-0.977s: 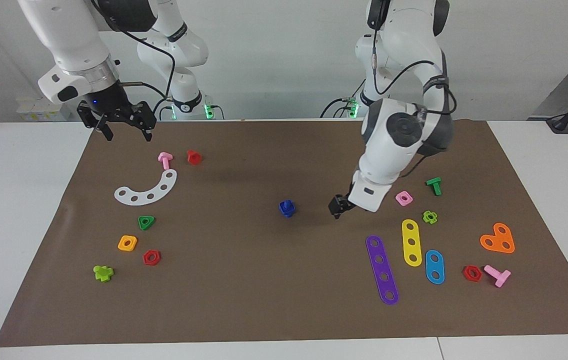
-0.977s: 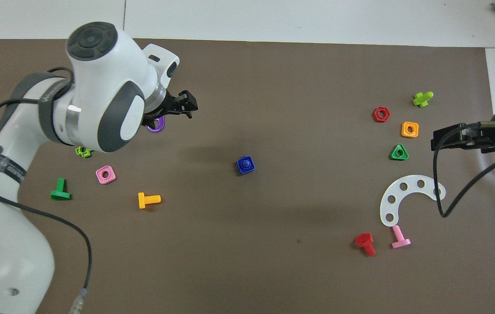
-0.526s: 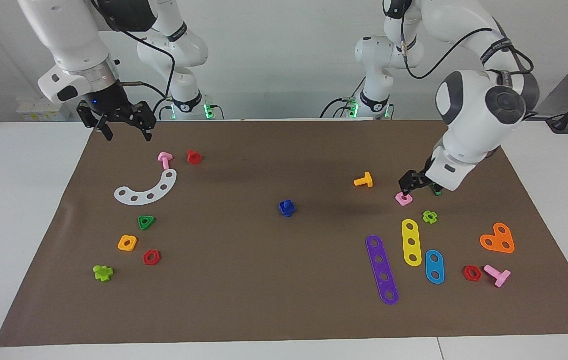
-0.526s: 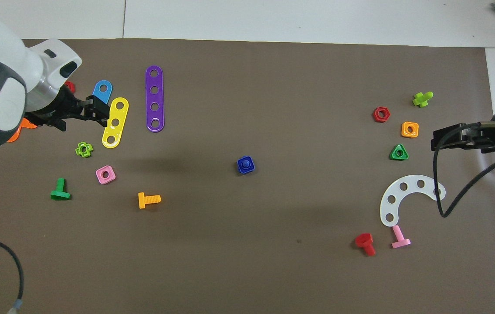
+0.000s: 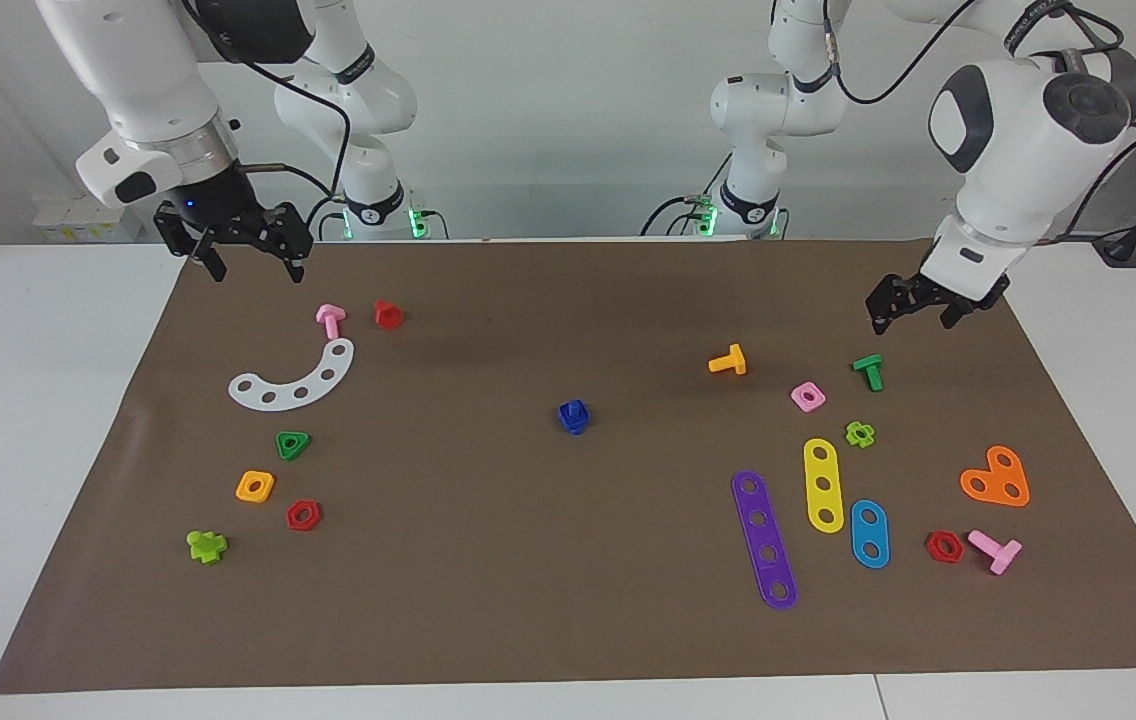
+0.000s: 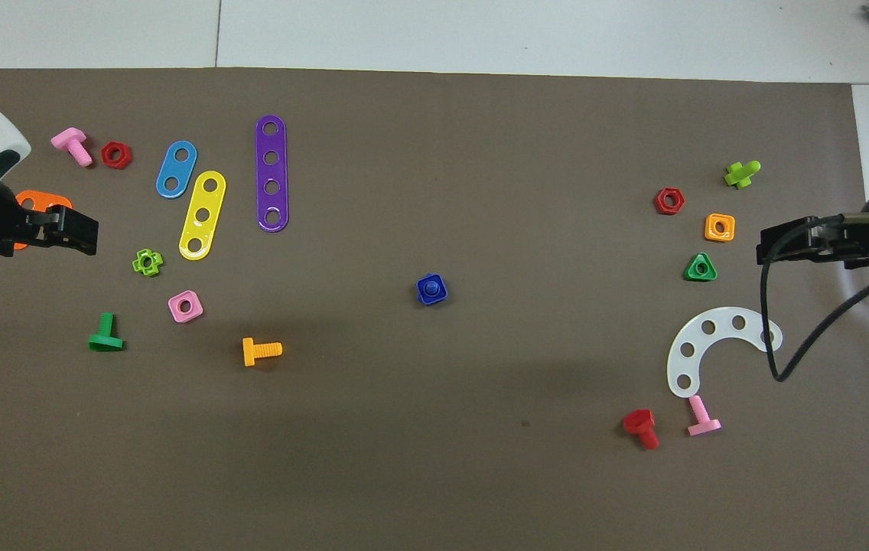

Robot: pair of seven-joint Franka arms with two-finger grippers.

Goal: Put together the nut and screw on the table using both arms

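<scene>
In the facing view, the nut [image 5: 575, 421] is seen near the middle of the brown mat [image 5: 528, 620], with the screw [image 5: 576, 409] standing in its hole. The left gripper [image 5: 916, 306] is held in the air over the mat's edge near the green bolt [image 5: 868, 371], fingers spread and empty. The right gripper [image 5: 249, 262] is held wide open and empty above the mat's corner near the pink bolt [image 5: 330, 320].

In the overhead view, the nut [image 6: 431, 290] and the screw [image 6: 431, 288] are shown joined at mid-mat, well apart from both grippers. The left gripper [image 6: 71, 233] is seen beside the orange heart plate [image 6: 40, 203]; the right gripper [image 6: 786, 239] is seen beside the green triangular nut [image 6: 701, 268].
</scene>
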